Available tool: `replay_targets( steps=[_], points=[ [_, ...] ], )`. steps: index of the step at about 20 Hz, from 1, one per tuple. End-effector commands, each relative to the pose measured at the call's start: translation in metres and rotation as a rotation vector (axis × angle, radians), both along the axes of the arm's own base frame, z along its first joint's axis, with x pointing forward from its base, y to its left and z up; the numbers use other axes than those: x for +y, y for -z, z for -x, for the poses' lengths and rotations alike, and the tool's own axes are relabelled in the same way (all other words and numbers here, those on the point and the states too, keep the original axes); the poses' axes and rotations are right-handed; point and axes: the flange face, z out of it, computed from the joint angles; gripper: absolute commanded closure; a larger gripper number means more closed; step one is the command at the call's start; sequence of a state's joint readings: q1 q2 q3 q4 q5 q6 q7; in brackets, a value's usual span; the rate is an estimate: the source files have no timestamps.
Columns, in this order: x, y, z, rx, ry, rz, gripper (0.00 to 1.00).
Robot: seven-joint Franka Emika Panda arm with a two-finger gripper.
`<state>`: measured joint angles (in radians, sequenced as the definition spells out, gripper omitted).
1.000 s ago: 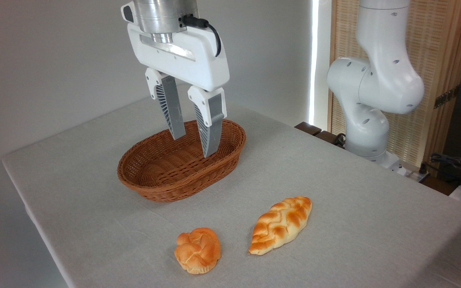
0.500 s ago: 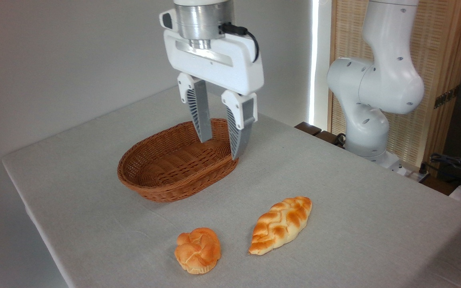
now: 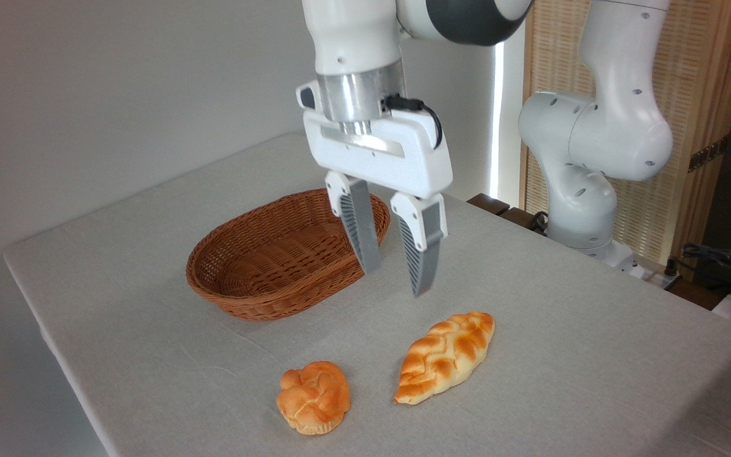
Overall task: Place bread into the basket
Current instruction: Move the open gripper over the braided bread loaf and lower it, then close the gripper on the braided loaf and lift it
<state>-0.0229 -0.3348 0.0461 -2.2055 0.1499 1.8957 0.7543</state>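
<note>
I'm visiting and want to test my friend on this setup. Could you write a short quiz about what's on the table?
1. True or false: the basket already holds a piece of bread.
2. Which is nearer the gripper: (a) the braided loaf or (b) the round bun?
3. Are the gripper's fingers apart or pressed together?

Key: 1. False, it is empty. 2. (a), the loaf lies just below and in front of the gripper. 3. Apart, holding nothing.

Below my gripper (image 3: pixel 397 279): bare table (image 3: pixel 562 330), free.
Left of it: basket (image 3: pixel 264 279) rim, close beside my left finger.
Ahead, lower: bread (image 3: pixel 445 357), clear all round.
Lower left: bun (image 3: pixel 313 397), apart from the bread.
</note>
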Motion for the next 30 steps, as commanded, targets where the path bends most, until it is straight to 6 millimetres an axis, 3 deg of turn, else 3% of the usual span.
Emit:
replay_targets(
  steps=[1, 4, 7, 19, 21, 25, 27, 30],
  points=[
    [0.014, 0.043, 0.015, 0.033, 0.026, -0.018, 0.00],
    [0.019, 0.078, 0.022, 0.036, 0.026, -0.005, 0.00],
    [0.046, 0.083, 0.025, 0.031, 0.012, 0.018, 0.00],
    [0.052, 0.113, 0.038, 0.088, 0.017, 0.033, 0.00],
    [0.052, 0.114, 0.037, 0.082, 0.017, 0.034, 0.08],
    [0.052, 0.117, 0.037, 0.077, 0.019, 0.035, 0.43],
    [0.052, 0.119, 0.036, 0.082, 0.019, 0.035, 0.51],
    [0.051, 0.119, 0.036, 0.082, 0.021, 0.035, 0.52]
  ],
)
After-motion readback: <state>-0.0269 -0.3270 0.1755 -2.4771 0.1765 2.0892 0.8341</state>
